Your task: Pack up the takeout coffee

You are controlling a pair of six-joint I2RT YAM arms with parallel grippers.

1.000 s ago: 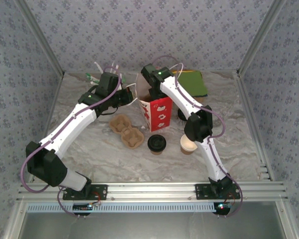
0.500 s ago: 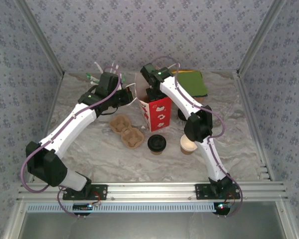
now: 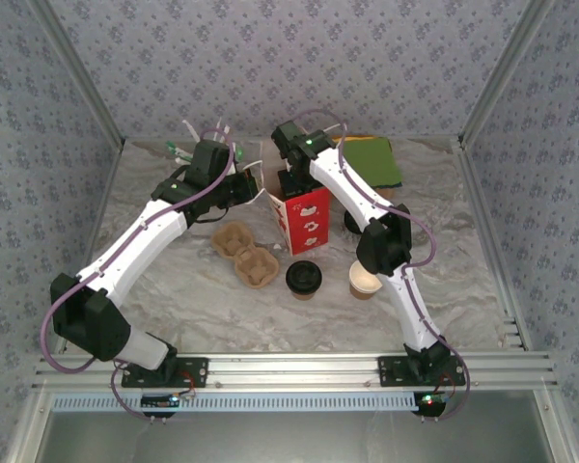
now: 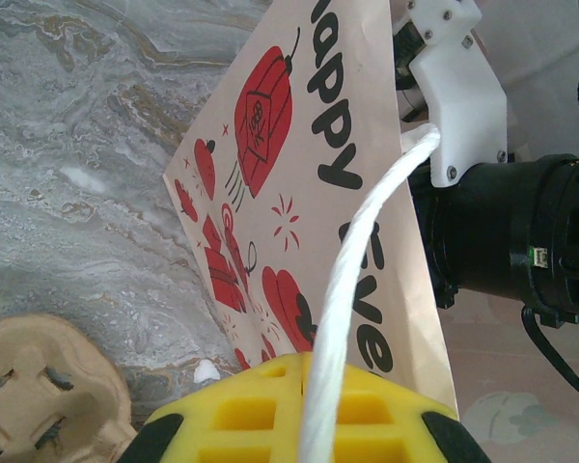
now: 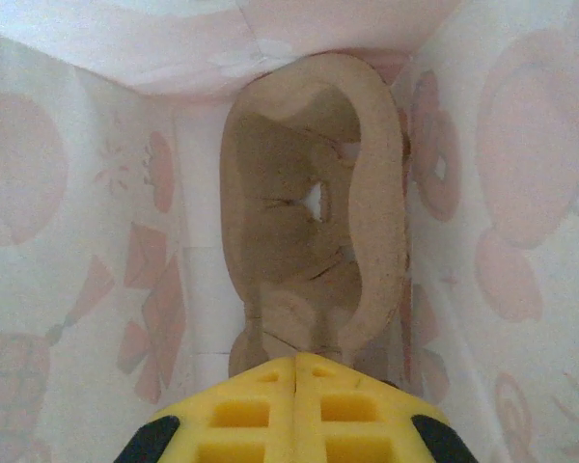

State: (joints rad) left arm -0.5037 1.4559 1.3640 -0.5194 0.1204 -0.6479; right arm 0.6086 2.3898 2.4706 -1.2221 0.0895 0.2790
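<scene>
The black-lidded brown paper cup stands mid-frame on the marbled surface. The left claw grips the white rope handle of the red-printed paper bag; the right claw is closed.

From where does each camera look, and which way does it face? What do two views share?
Top external: above and behind, facing down on the table; left arm and right arm show.
Left wrist: beside the paper bag, facing its printed side; left end effector pinches the rope handle.
Right wrist: inside the bag, facing a pulp carrier; right end effector shut.
Shared: the bag.
</scene>
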